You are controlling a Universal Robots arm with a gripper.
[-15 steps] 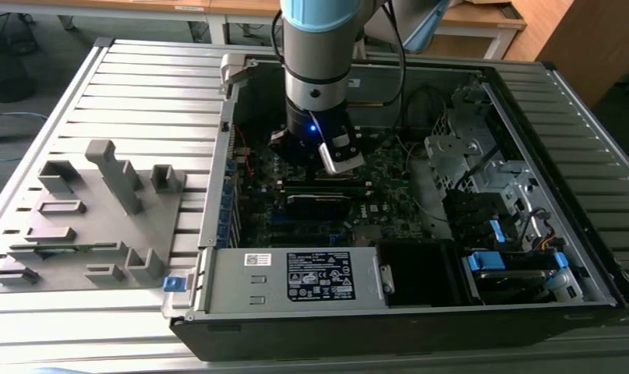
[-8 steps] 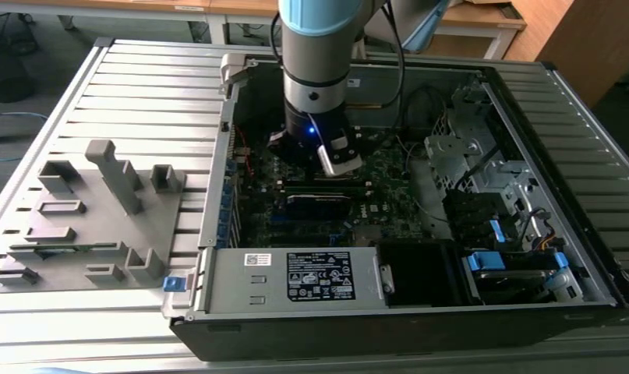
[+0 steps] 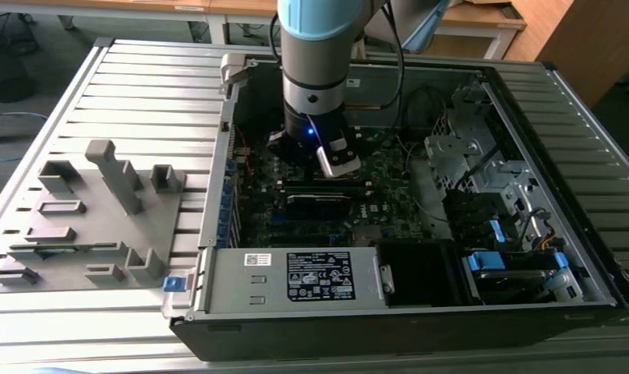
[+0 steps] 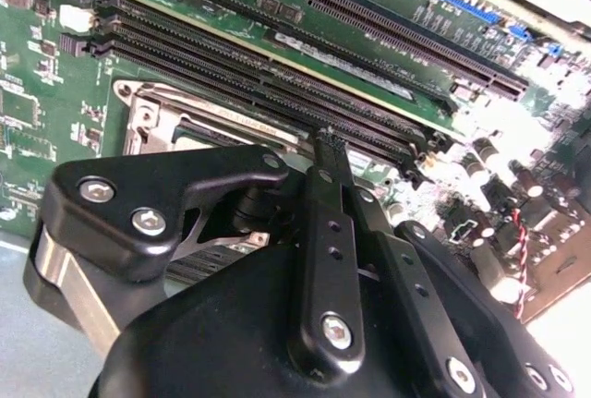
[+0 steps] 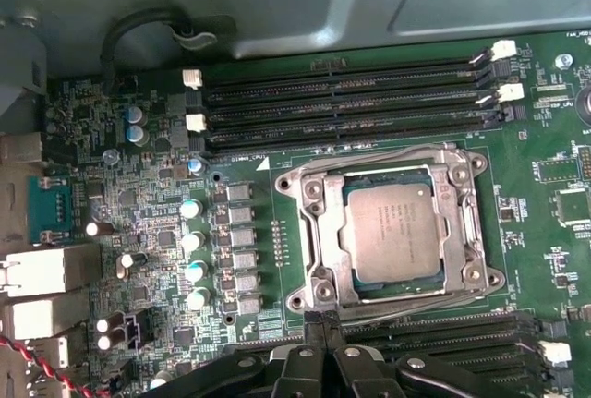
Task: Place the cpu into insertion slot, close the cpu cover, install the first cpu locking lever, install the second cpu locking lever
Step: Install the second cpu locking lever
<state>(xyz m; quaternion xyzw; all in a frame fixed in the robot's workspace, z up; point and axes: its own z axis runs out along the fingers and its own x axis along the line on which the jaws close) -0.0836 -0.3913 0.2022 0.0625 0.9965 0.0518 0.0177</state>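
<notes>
The cpu [image 5: 388, 232] lies flat in the insertion slot [image 5: 473, 223], its silver-grey top showing through the window of the cpu cover [image 5: 320, 232], which is folded down over it. Thin wire levers run along two sides of the socket, one by the memory slots [image 5: 379, 160] and one on the side nearest my fingers [image 5: 416, 304]. I cannot tell whether they are hooked. My gripper [image 5: 320, 319] is shut with nothing between its fingers, its tip at the socket's corner by the near lever. In the second wrist view the gripper [image 4: 328, 138] ends just over the cover's edge [image 4: 152, 112]. It hangs inside the case [image 3: 330, 171].
Long black memory slots [image 5: 351, 102] flank the socket on both sides. The open computer case [image 3: 418, 304] holds a power supply [image 3: 293, 276], a drive cage [image 3: 470, 148] and loose cables. A grey parts fixture [image 3: 86, 218] sits on the slatted table at the exterior view's left.
</notes>
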